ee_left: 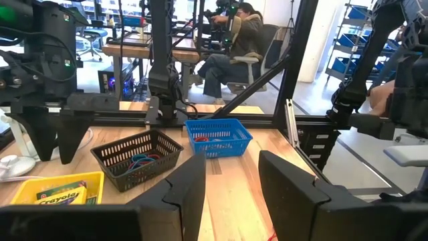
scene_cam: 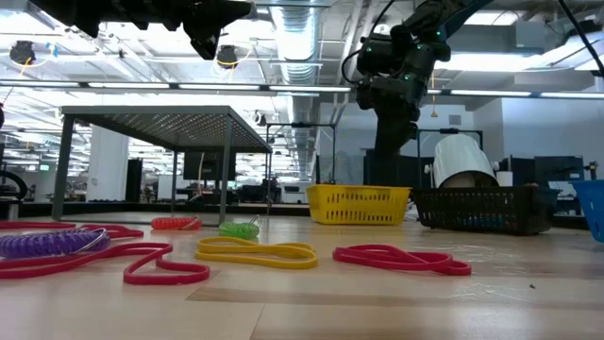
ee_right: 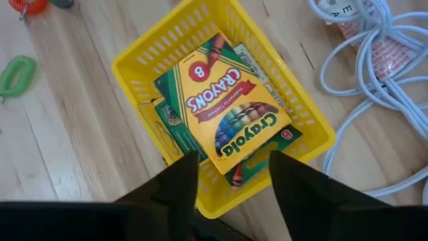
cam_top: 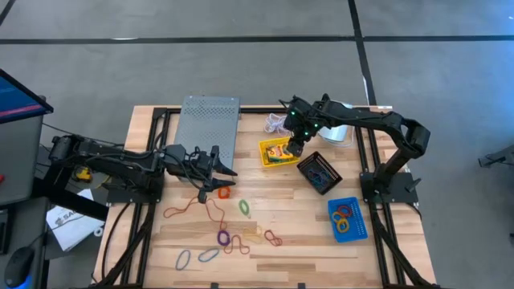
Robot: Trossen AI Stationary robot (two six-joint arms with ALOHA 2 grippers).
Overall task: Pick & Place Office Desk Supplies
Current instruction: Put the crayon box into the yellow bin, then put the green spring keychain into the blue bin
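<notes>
A red rubber-band loop [scene_cam: 401, 257] and a yellow rubber-band loop [scene_cam: 257, 250] lie nearest the lens in the low view, flat on the counter [scene_cam: 377, 302], with a purple coiled band [scene_cam: 47, 244] off to one side. Behind them stand the yellow tray [scene_cam: 360, 204] and the black mesh tray [scene_cam: 481, 209], and the right claw [scene_cam: 385, 111] hangs above the yellow one.

From above, the right claw [cam_top: 296, 148] sits over the yellow tray [cam_top: 266, 162], the black mesh tray [cam_top: 319, 173] just beside it and the blue tray [cam_top: 348, 218] nearer the counter's front edge. The left claw [cam_top: 222, 181] hovers near an orange band [cam_top: 224, 193], and loose loops spread across the front of the counter.

The left wrist view shows that claw's fingers [ee_left: 287, 184] standing apart with nothing between them.

The right wrist view looks down on a Crayola crayon box [ee_right: 231, 110] lying on other boxes inside the yellow tray [ee_right: 137, 67]. The right claw's fingers [ee_right: 177, 181] are spread and grip nothing, so the box looks freshly placed. To finish the step well, the claw should rise straight up, staying spread, so it neither drags the box nor catches the tray rim or the white cord [ee_right: 374, 80] beside it.
</notes>
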